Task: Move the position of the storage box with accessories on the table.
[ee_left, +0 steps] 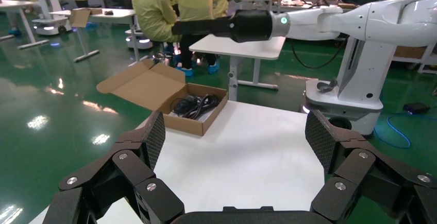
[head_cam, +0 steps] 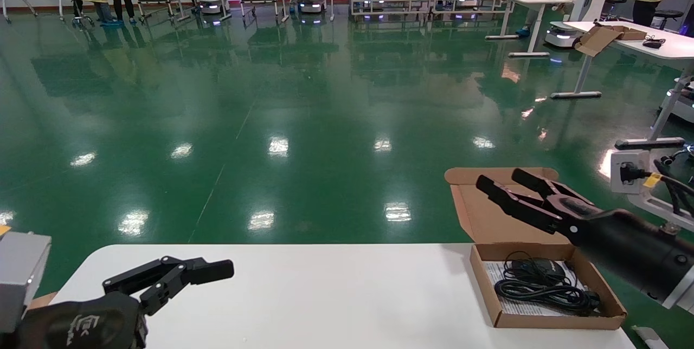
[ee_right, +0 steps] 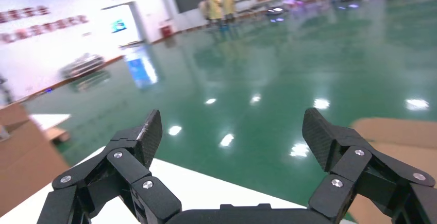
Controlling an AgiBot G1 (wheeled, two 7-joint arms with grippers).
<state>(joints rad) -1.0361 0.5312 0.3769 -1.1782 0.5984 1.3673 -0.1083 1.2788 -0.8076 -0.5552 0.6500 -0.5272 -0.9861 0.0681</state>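
1. Right tool (head_cam: 512, 185): fingers spread, grasping nothing, hovering above the storage box's (head_cam: 547, 319) raised lid.
2. Left tool (head_cam: 192, 274): spread, empty, parked over the counter's (head_cam: 303, 295) left end.
3. Storage box sits at the counter's right end, holding a wired mouse (head_cam: 537, 269), its coiled cable and a paper sheet (head_cam: 496, 273).
4. Judgement: light, thin corrugated cardboard that crushes easily; grip a side wall, not the floppy lid.

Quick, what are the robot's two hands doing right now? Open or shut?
Left gripper: open, holding nothing, high over the table.
Right gripper: open, holding nothing, in the air above the box.
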